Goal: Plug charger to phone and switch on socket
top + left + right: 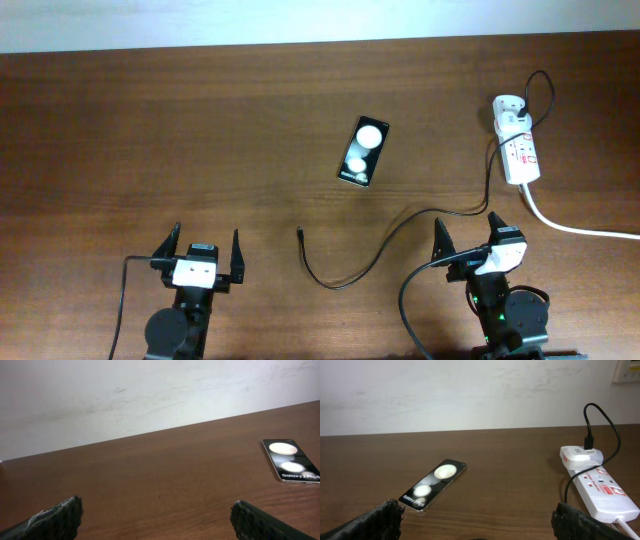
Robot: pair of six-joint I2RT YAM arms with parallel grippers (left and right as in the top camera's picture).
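Phone [363, 152] lies on brown wooden table [150, 130] (white wall [150, 390] behind); left tool [207, 240], right tool [466, 222] both gape.

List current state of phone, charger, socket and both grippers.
phone: lying flat, nothing plugged in.
charger: far end at the socket, plug tip loose, apart from phone.
socket: adapter plugged in; switch position unreadable.
left gripper: open, empty.
right gripper: open, empty.

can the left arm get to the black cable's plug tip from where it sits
Probably yes: the plug tip lies in the open, slightly ahead and right of the open left gripper, and nothing stands between them.
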